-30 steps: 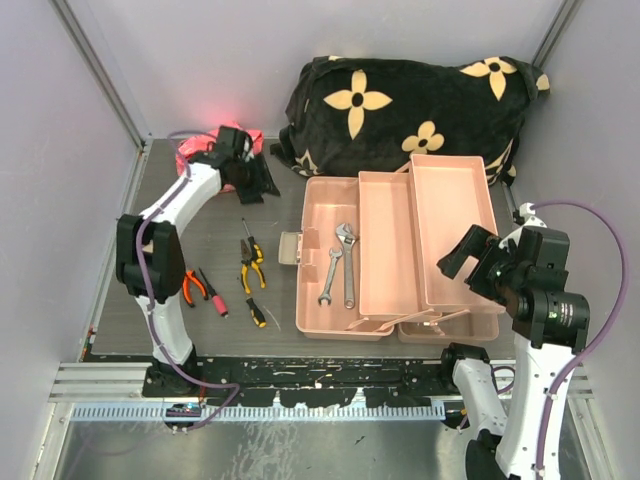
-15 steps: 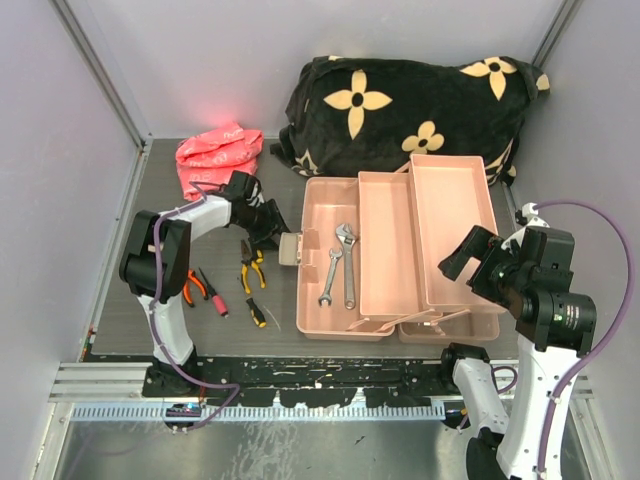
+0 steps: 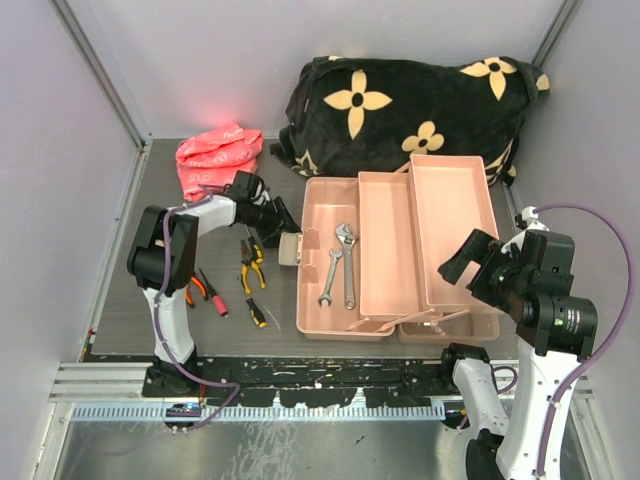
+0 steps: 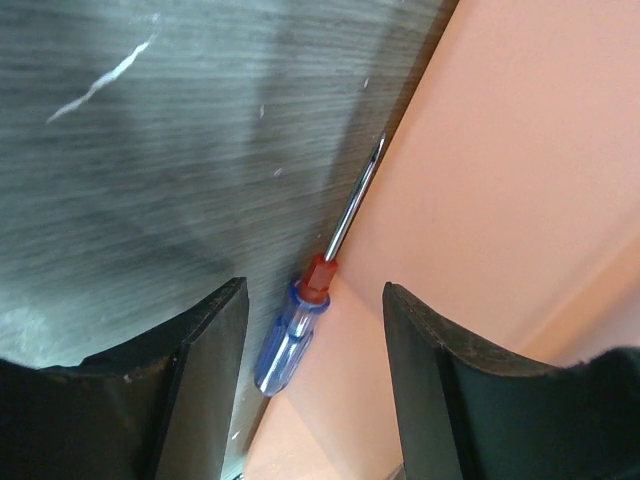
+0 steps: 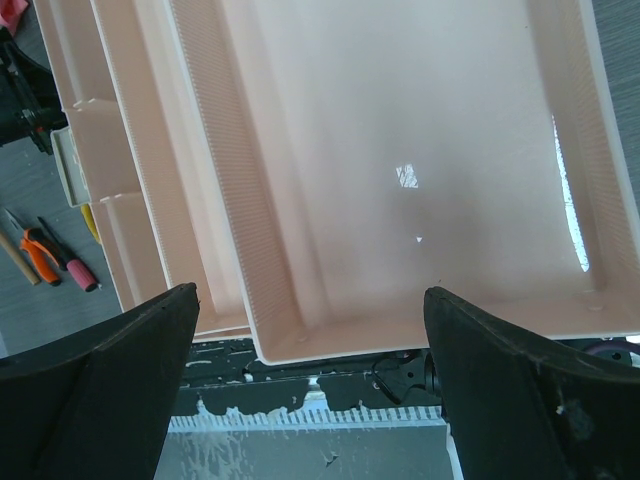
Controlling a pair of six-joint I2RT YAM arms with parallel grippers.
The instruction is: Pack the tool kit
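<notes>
Here the left gripper (image 4: 310,296) hangs with jaws parted, holding nothing. A blue-handled screwdriver (image 4: 291,331) lies below, between its fingers, tight along the outer wall of the pink toolbox (image 4: 520,180). Grey table (image 4: 150,150) spreads on the gripper's other side. Two wrenches (image 3: 340,265) lie in the box's bottom compartment. The right gripper (image 5: 310,315), spread wide, hovers over the box's upper tray (image 5: 400,150). Pliers (image 3: 250,268) lie near the left gripper, on its base side.

Top overhead, far; wrists close, downward; all share toolbox (image 3: 385,240).
</notes>
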